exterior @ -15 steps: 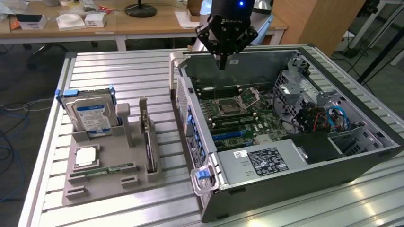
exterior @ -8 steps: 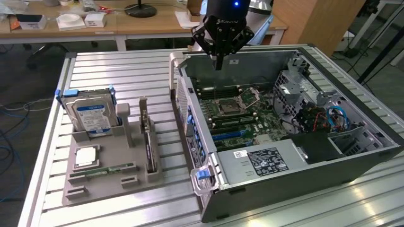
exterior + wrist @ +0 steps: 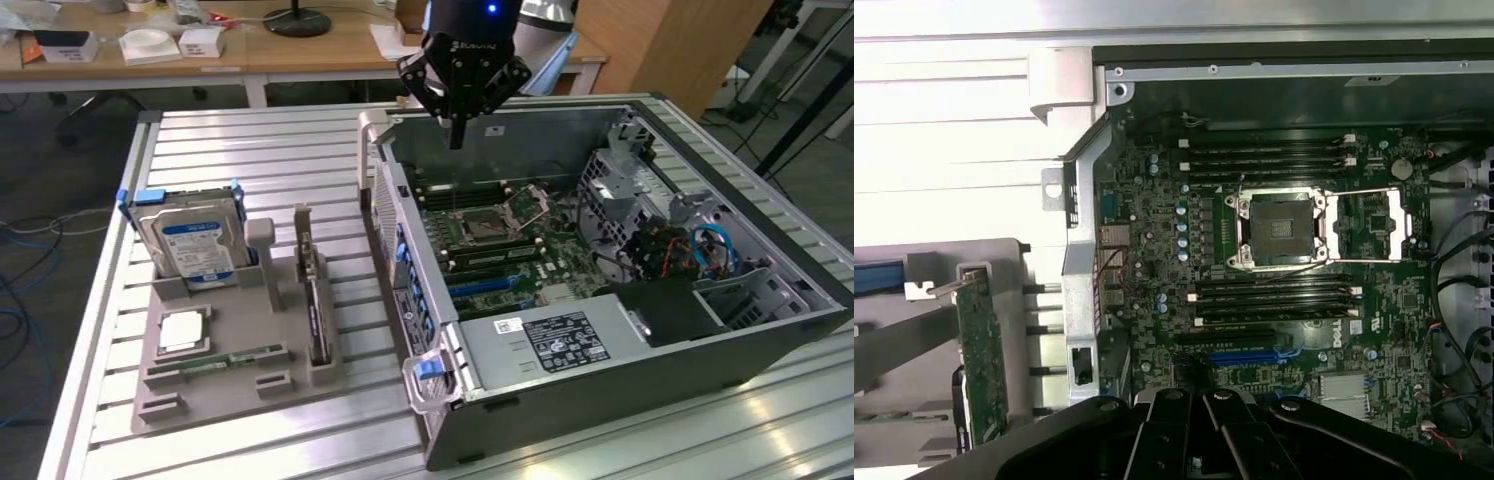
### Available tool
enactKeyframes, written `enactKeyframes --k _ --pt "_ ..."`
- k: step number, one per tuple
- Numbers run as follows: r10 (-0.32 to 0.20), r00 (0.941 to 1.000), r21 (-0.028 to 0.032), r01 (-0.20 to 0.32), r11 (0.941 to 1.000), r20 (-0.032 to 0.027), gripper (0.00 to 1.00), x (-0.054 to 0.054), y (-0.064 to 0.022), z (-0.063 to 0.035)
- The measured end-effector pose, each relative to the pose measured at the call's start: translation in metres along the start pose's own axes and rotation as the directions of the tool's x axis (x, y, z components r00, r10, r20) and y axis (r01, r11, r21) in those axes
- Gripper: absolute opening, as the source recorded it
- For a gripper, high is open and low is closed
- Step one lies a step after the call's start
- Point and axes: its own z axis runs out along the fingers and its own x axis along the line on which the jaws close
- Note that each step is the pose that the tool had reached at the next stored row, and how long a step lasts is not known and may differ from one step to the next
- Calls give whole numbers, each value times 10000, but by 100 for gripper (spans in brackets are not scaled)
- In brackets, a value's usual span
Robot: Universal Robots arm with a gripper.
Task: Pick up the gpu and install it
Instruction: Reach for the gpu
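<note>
The gpu stands on edge in a slot of the grey holder on the exterior view's left, its green board thin from this angle and its silver bracket uppermost. In the wrist view the gpu shows as a green card beside the case wall. My gripper hangs above the inside of the open computer case, well away from the gpu, fingers together and holding nothing. The black fingers point over the motherboard, near its blue slot.
The holder also carries a hard drive with a blue-white label, a processor chip and a narrow memory stick. Inside the case are an open processor socket, cables and a power supply. A wooden desk stands behind.
</note>
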Motion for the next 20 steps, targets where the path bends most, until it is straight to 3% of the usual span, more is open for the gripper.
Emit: enactKeyframes --k 20 --pt "0 10000 0 0 10000 0 11 161 -12 7"
